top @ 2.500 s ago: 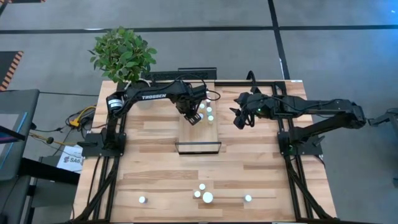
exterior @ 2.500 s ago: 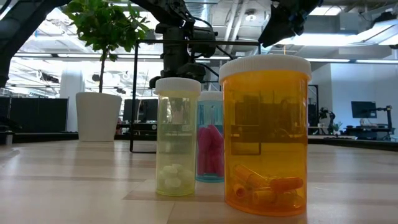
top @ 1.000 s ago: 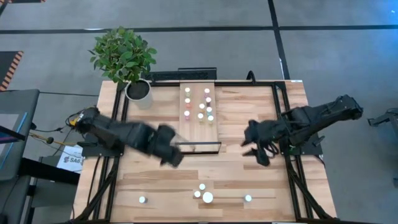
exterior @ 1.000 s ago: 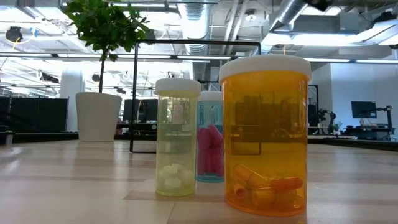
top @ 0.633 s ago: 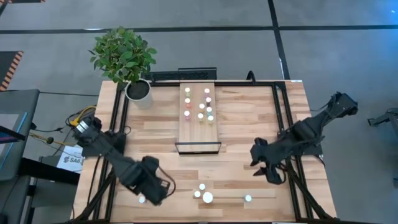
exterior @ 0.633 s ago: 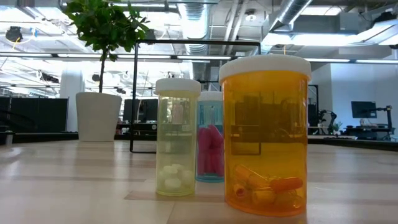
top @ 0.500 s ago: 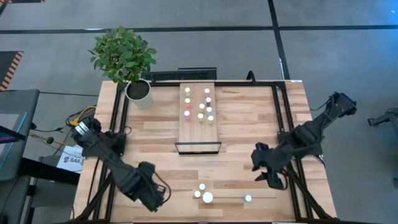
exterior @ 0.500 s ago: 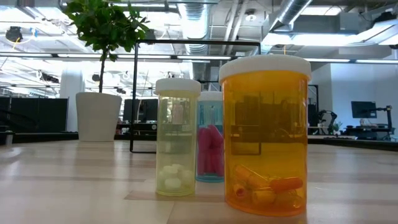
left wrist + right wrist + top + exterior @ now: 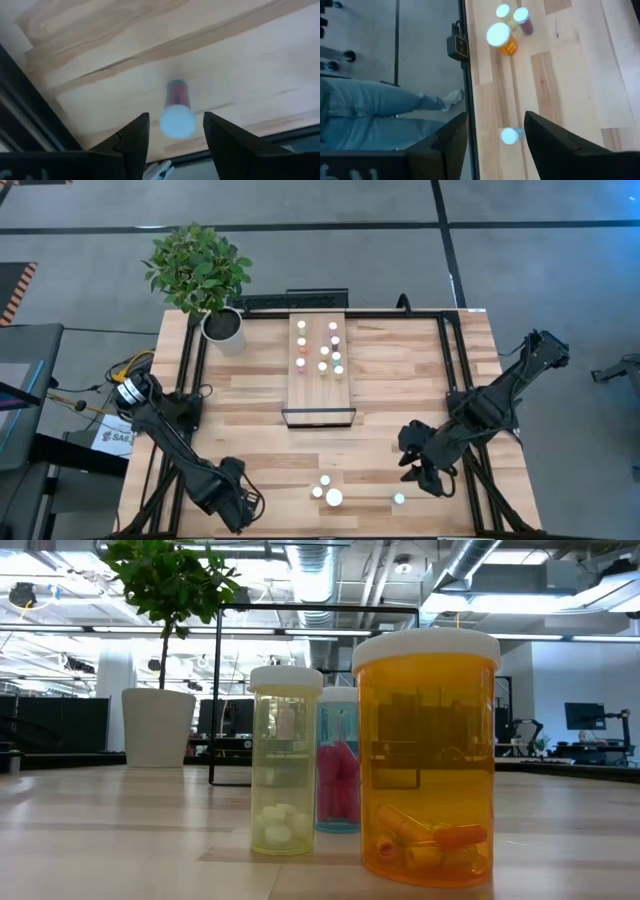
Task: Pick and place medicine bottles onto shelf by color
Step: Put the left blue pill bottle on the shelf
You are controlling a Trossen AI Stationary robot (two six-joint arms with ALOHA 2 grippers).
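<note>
Left gripper [image 9: 172, 137]: mine, poised over the near left corner of the table [image 9: 250, 395]; fingers parted, nothing between them yet.
Red bottle [image 9: 177, 107]: stands upright near the table's front edge, white cap facing my left wrist camera, lined up with the gap between my fingers but not touching either one.
Right gripper [image 9: 495, 135]: mine too, above the front right part of the table; fingers apart and empty.
Teal bottle [image 9: 509, 135]: upright near the front edge, in line with the right fingers' gap.
Front cluster: big orange bottle [image 9: 428, 765], yellow bottle [image 9: 285, 760] and a teal one with pink inside [image 9: 338, 765] stand close together at the middle of the front edge.
Shelf [image 9: 320, 375]: runs back from the table's middle; several bottles already stand on its far half.
Step in hand: reaching for the red bottle with my left.
How to do it well: I judge I should come down straight, keep the cap centred between the fingers, grip the body below the cap, and close gently so it does not tip.
Risk: the edge is close; a nudge could send it off.
</note>
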